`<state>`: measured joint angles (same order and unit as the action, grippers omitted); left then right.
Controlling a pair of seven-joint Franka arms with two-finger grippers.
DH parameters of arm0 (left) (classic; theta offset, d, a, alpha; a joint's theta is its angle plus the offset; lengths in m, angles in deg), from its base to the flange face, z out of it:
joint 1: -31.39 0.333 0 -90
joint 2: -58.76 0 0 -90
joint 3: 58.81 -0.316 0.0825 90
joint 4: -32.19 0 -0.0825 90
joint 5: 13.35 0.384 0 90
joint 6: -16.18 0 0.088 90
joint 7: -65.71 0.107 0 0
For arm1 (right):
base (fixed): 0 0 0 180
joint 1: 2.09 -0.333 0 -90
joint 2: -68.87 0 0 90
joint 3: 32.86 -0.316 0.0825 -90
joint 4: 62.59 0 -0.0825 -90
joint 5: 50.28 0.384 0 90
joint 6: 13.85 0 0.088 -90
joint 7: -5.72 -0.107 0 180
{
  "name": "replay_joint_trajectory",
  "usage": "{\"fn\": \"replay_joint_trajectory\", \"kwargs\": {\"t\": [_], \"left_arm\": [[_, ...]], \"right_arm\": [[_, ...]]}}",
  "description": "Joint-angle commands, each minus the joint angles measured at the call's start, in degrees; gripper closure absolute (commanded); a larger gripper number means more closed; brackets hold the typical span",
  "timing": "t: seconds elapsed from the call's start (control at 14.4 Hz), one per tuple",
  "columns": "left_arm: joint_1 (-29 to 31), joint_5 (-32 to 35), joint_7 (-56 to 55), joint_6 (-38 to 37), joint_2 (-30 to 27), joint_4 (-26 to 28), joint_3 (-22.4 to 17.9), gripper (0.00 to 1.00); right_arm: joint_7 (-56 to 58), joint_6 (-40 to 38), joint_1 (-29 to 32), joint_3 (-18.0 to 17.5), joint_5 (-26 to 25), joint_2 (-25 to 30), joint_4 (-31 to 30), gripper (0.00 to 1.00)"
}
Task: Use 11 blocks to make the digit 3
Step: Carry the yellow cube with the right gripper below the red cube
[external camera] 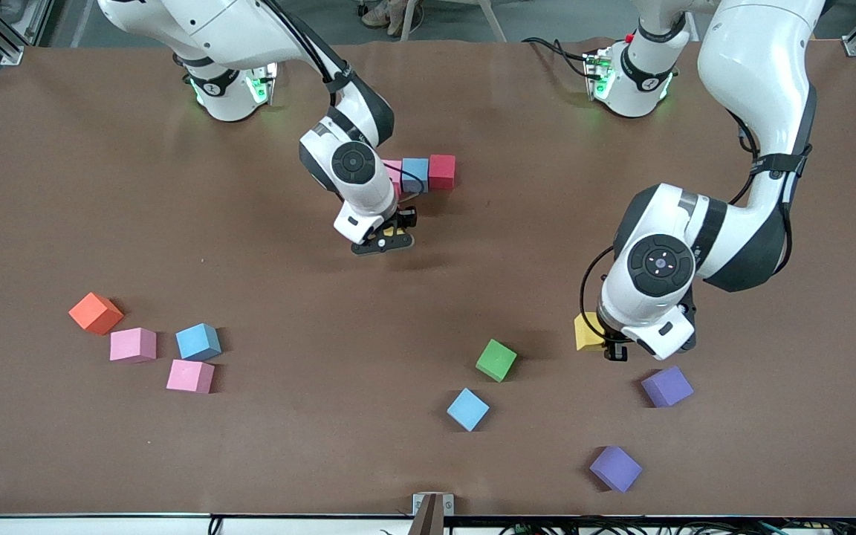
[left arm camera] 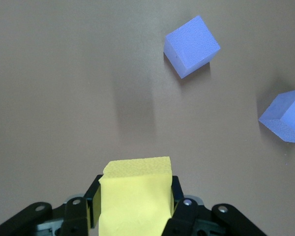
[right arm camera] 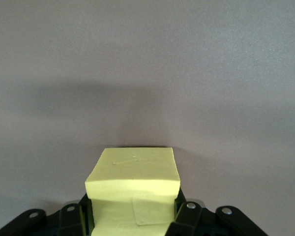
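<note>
A short row of a pink cube (external camera: 392, 170), a blue cube (external camera: 414, 174) and a red cube (external camera: 441, 172) lies near the robots' bases. My right gripper (external camera: 387, 239) (right arm camera: 132, 206) hangs just beside that row, shut on a yellow cube (right arm camera: 132, 189). My left gripper (external camera: 611, 346) (left arm camera: 135, 191) is shut on another yellow cube (external camera: 587, 331) (left arm camera: 135, 196), close to two purple cubes (external camera: 666, 386) (external camera: 615, 468). Both purple cubes (left arm camera: 191, 46) (left arm camera: 285, 123) also show in the left wrist view. Loose on the table lie a green cube (external camera: 496, 360) and a light blue cube (external camera: 468, 409).
Toward the right arm's end of the table sits a cluster: an orange cube (external camera: 95, 313), two pink cubes (external camera: 133, 345) (external camera: 190, 376) and a blue cube (external camera: 198, 342). A metal bracket (external camera: 432, 509) sits at the table edge nearest the front camera.
</note>
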<state>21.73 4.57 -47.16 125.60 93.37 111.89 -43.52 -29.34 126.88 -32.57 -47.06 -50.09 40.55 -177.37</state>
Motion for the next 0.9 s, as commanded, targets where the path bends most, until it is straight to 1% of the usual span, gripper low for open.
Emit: {"fn": "replay_joint_trajectory", "kwargs": {"t": [0.0, 0.83], "left_arm": [[-0.27, 0.98, -1.22, 0.53, -0.42, 0.54, -0.08, 0.78], [-0.18, 0.89, -1.22, 1.76, -0.42, 0.63, -0.08, 0.78]], "right_arm": [[1.23, -0.01, -0.1, 0.14, 1.3, 2.13, -2.21, 0.6], [0.35, -1.33, -0.72, 0.14, 1.38, 2.04, -2.73, 0.6]]}}
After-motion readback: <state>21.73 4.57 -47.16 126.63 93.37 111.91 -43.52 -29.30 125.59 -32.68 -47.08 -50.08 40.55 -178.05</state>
